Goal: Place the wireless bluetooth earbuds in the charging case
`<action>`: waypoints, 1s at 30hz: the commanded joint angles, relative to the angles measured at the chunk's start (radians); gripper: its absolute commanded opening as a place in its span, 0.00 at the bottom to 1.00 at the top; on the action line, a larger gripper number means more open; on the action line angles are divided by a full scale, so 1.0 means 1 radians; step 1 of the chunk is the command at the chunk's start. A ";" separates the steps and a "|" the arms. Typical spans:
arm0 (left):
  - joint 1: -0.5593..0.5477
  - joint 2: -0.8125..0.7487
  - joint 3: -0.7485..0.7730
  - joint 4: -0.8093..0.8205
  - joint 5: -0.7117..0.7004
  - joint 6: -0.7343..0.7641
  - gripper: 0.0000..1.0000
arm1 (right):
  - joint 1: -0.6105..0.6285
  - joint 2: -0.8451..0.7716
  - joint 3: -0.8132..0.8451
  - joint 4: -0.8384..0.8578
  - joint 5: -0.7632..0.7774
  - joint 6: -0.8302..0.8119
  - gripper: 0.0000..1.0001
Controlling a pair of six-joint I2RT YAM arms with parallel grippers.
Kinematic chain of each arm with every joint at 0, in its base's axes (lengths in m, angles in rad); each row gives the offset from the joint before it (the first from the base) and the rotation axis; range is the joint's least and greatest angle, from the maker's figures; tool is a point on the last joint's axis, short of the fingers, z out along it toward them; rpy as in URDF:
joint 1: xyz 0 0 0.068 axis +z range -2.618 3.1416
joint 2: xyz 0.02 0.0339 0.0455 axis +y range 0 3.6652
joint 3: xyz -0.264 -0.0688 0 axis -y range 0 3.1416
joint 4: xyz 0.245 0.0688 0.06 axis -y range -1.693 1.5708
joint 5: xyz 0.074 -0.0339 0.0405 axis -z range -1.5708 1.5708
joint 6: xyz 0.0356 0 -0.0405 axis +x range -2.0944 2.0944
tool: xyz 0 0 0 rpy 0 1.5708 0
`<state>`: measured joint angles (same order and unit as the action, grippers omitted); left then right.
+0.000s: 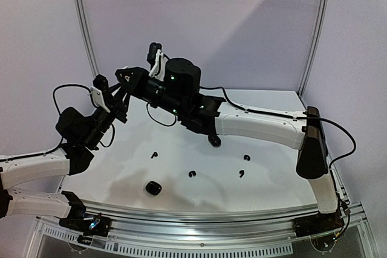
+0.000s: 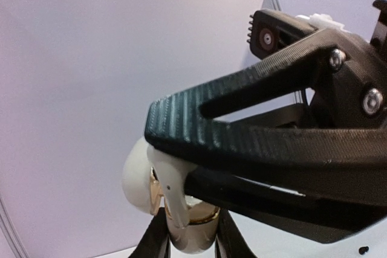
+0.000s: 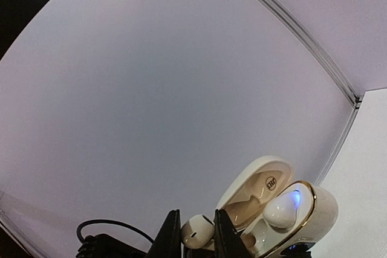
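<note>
Both arms are raised above the table and their grippers meet in the air. My left gripper (image 1: 113, 102) (image 2: 190, 241) is shut on the base of a white charging case (image 2: 195, 234) with a gold rim, its lid (image 3: 257, 182) hinged open. One white earbud (image 3: 279, 208) sits in the case under a blue light. My right gripper (image 1: 123, 84) (image 3: 196, 235) is shut on a second white earbud (image 3: 197, 232) (image 2: 172, 193), held at the case's open mouth. Its ribbed black fingers (image 2: 242, 143) cross the left wrist view just above the case.
Several black hook-shaped earbuds lie on the white table (image 1: 272, 185), at the left (image 1: 153, 154), in the middle (image 1: 192, 174) and to the right (image 1: 242, 174). A black oval case (image 1: 153, 188) rests near the front edge. Another black object (image 1: 214, 141) sits under the right forearm.
</note>
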<state>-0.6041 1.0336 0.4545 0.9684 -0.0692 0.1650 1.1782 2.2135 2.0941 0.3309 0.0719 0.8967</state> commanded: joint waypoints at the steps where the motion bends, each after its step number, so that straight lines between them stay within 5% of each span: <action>1: -0.013 -0.006 0.011 0.026 -0.011 0.009 0.00 | 0.009 0.003 -0.021 0.022 0.021 -0.017 0.00; 30: -0.013 -0.013 0.007 0.006 0.000 0.007 0.00 | 0.009 -0.043 -0.020 0.045 0.043 -0.124 0.00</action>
<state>-0.6041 1.0321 0.4545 0.9668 -0.0681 0.1654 1.1839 2.2135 2.0785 0.3603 0.0971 0.7834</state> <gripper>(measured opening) 0.221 0.161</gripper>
